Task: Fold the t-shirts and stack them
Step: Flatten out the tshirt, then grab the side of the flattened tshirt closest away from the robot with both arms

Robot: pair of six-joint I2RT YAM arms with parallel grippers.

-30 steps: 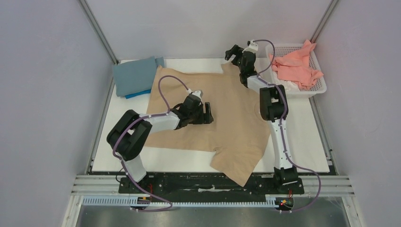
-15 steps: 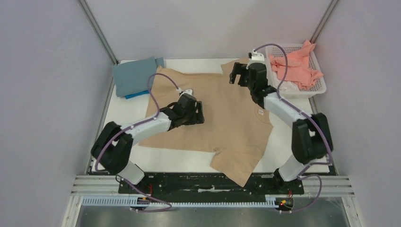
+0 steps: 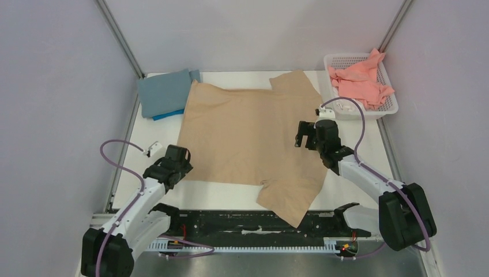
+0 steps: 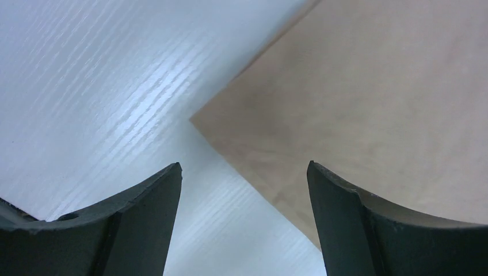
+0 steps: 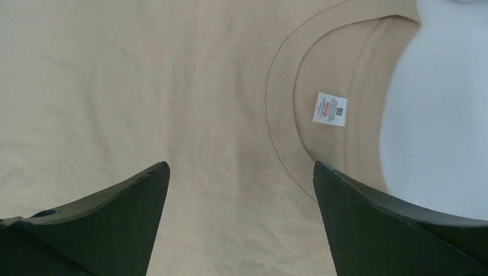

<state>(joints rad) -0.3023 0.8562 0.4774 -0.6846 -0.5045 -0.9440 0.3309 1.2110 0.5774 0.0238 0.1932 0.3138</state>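
Note:
A beige-tan t-shirt (image 3: 248,133) lies spread flat on the white table, collar to the right, one sleeve hanging over the near edge. My left gripper (image 3: 182,159) is open and empty, just above the shirt's near-left hem corner; in the left wrist view (image 4: 244,172) that corner (image 4: 198,122) lies just ahead of the fingertips. My right gripper (image 3: 300,134) is open and empty over the collar; in the right wrist view (image 5: 240,167) the collar label (image 5: 330,108) shows to the right. A folded grey-blue shirt (image 3: 164,92) lies on a bright blue one (image 3: 168,114) at the far left. A salmon pink shirt (image 3: 360,81) lies crumpled in the basket.
The white lattice basket (image 3: 392,107) stands at the far right corner. Bare white table (image 3: 144,144) shows left of the beige shirt and at the near right (image 3: 363,150). Metal posts and grey walls close in the sides and back.
Both arms have drawn back toward the near edge. The left gripper moved from the shirt's middle to its near-left corner. The right gripper moved from the far sleeve to the collar.

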